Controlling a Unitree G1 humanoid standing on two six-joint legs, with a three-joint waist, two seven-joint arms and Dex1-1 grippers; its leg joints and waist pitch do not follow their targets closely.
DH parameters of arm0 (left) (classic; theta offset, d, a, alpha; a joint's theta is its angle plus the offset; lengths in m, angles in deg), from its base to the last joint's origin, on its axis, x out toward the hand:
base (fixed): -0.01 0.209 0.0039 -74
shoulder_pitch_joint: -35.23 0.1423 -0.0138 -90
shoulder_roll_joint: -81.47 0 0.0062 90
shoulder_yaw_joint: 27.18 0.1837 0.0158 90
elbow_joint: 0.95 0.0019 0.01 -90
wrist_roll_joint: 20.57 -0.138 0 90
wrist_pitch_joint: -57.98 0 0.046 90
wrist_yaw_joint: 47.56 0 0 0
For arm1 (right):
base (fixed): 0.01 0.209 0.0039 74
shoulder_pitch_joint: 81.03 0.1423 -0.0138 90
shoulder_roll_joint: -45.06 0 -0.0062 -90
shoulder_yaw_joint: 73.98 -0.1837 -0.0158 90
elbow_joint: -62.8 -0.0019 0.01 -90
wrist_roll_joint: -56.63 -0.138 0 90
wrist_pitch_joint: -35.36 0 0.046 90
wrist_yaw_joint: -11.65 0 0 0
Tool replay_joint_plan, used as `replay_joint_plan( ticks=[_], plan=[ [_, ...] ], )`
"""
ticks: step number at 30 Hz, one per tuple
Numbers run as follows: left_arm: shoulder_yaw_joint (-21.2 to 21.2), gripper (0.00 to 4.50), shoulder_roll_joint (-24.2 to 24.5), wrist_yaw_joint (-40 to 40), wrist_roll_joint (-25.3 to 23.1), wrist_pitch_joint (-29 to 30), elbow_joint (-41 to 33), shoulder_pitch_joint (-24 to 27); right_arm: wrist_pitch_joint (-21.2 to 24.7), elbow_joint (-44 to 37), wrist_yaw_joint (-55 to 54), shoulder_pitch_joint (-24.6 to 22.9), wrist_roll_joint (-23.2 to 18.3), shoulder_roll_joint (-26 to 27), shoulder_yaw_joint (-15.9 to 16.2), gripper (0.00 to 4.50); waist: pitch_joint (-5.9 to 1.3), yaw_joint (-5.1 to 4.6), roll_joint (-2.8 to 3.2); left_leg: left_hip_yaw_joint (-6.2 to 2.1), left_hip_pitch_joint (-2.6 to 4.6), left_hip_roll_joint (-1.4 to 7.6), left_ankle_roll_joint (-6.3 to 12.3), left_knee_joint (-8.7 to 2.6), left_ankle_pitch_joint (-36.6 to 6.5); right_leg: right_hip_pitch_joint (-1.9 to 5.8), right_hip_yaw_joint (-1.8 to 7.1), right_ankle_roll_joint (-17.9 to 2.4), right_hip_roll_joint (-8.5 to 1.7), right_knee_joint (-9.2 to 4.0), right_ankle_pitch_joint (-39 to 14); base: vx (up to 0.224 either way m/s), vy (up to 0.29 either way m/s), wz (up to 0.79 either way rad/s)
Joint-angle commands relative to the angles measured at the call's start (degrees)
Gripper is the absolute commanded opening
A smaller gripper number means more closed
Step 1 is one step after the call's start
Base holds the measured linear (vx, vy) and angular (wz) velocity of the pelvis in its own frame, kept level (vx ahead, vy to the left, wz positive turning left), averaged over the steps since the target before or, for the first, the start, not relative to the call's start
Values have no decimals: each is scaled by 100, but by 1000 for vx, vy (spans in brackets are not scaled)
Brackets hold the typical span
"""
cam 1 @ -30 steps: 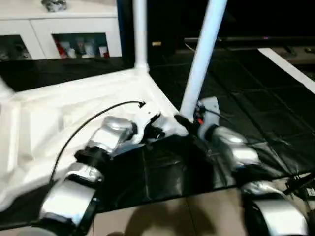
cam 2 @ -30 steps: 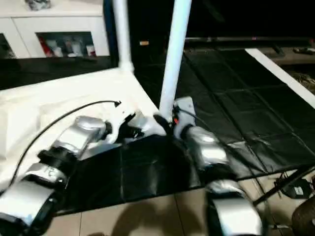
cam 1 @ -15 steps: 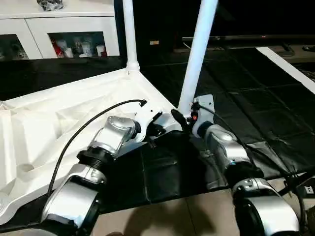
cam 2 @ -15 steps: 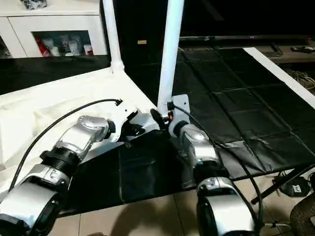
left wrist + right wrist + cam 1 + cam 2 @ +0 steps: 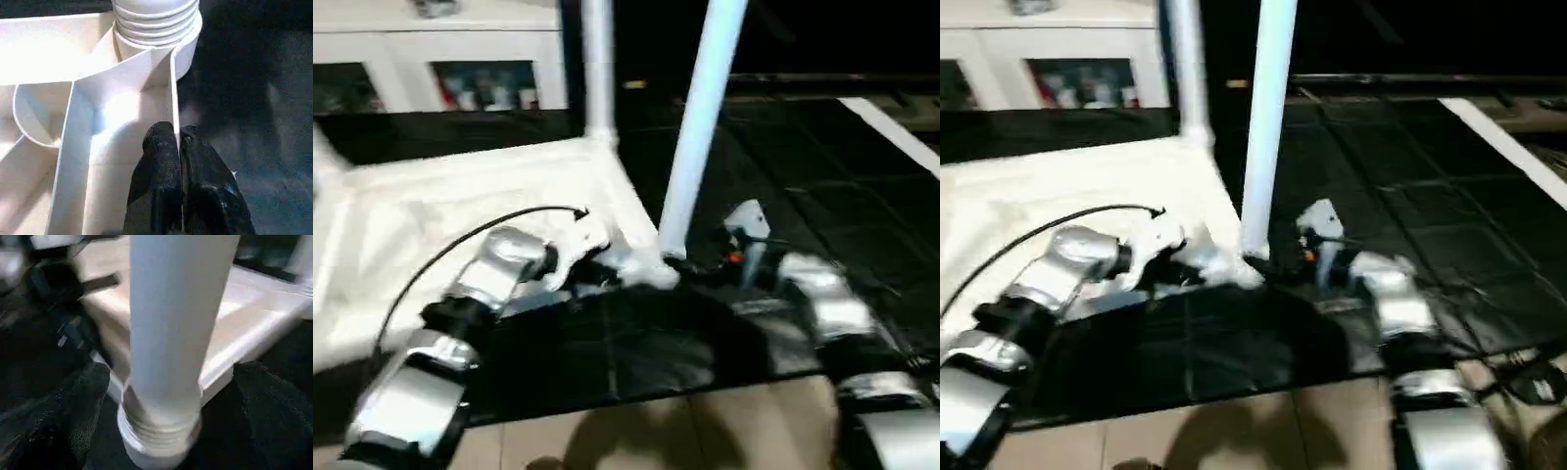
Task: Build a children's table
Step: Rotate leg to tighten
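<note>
The right gripper has spread wide and let go of the long round white leg, which stands screwed into the near corner of the upturned white ribbed children's table on the black mat, while the left gripper pinches the table's thin frame rib, so at least two legs look fitted.

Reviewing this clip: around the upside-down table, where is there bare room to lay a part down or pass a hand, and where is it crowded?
Free: the black mat right of the near leg, and the tan floor along the mat's near edge. Crowded: the near corner of the table, where the left gripper pinches the frame wall and the right gripper flanks the leg.
</note>
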Motion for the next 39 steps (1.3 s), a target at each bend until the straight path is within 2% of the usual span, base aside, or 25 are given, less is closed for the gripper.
replay_joint_plan(
  ticks=[1, 2, 6, 9, 13, 14, 16, 18, 20, 25, 28, 30, 39],
  plan=[
    [213, 0, 24, -409, -68, -257, -108, -31, -24, -119, 333, -42, 88, -115, 150, 436, -403, -15, 27, 36, 80, 74, 469, -308, -660, 362, 307, -1518, -356, -363, 462, 0, 0, 0],
    [247, 0, 63, -543, -65, -330, -122, -25, -74, -138, 503, -40, 135, -163, 237, 436, -407, 17, 32, 28, 90, 78, 431, -310, -707, 359, 302, -1509, -363, -366, 358, 0, 0, 0],
    [371, 0, 154, -980, -52, -614, -103, -30, -197, -169, 990, -12, 268, -258, 539, 436, -406, 41, 29, 22, 84, 85, 359, -320, -749, 353, 302, -1487, -368, -361, 282, 0, 0, 0],
    [458, 0, 167, -1179, -52, -771, -102, -43, -154, -147, 1237, 56, 291, -219, 705, 436, -403, 55, -2, 26, 79, 82, 375, -319, -715, 356, 306, -1482, -376, -358, 244, 0, 0, 0],
    [503, 0, 133, -1256, -42, -791, -161, -32, -178, -31, 1328, 132, 369, -143, 833, 436, -408, 74, -11, 23, 73, 86, 365, -317, -690, 353, 306, -1453, -384, -356, 160, 0, 0, 0],
    [516, 0, 127, -1272, -45, -801, -171, -30, -176, 23, 1331, 160, 376, -118, 842, 436, -398, 72, -7, 22, 72, 88, 353, -324, -712, 342, 304, -1446, -382, -363, 106, 0, 0, 0],
    [537, 0, 120, -1325, -50, -845, -180, -22, -136, 109, 1378, 208, 349, -94, 843, 403, -400, 75, -9, 21, 80, 94, 336, -327, -752, 340, 307, -1433, -390, -366, 15, 0, 0, 0],
    [545, 0, 115, -1370, -47, -869, -193, -10, -98, 142, 1460, 229, 315, -90, 843, 400, -397, 79, -10, 21, 81, 95, 320, -330, -779, 337, 310, -1409, -388, -372, -45, 0, 0, 0],
    [549, 0, 110, -1408, -53, -896, -186, -3, -55, 164, 1553, 236, 295, -95, 858, 366, -401, 84, -14, 22, 76, 91, 334, -325, -739, 341, 310, -1406, -387, -366, 12, 0, 0, 0],
    [563, 0, 117, -1424, -50, -918, -185, 11, -5, 211, 1631, 252, 269, -98, 870, 323, -407, 91, -18, 23, 74, 89, 368, -317, -670, 341, 306, -1424, -386, -355, 106, 0, 0, 0],
    [565, 0, 125, -1434, -58, -934, -181, 20, 28, 241, 1696, 252, 265, -97, 875, 311, -407, 91, -24, 24, 72, 86, 369, -316, -661, 342, 304, -1420, -381, -353, 83, 0, 0, 0],
    [562, 0, 127, -1438, -61, -939, -175, 22, 48, 248, 1727, 248, 256, -91, 868, 284, -404, 97, -21, 24, 74, 90, 363, -318, -695, 340, 306, -1412, -387, -360, 27, 0, 0, 0],
    [497, 0, 101, -1385, -16, -795, -132, 19, 198, 184, 1816, 180, 182, -46, 861, 273, -409, 105, -21, 26, 73, 86, 361, -313, -662, 340, 304, -1407, -384, -356, 55, 0, 0, 0]
  ],
)
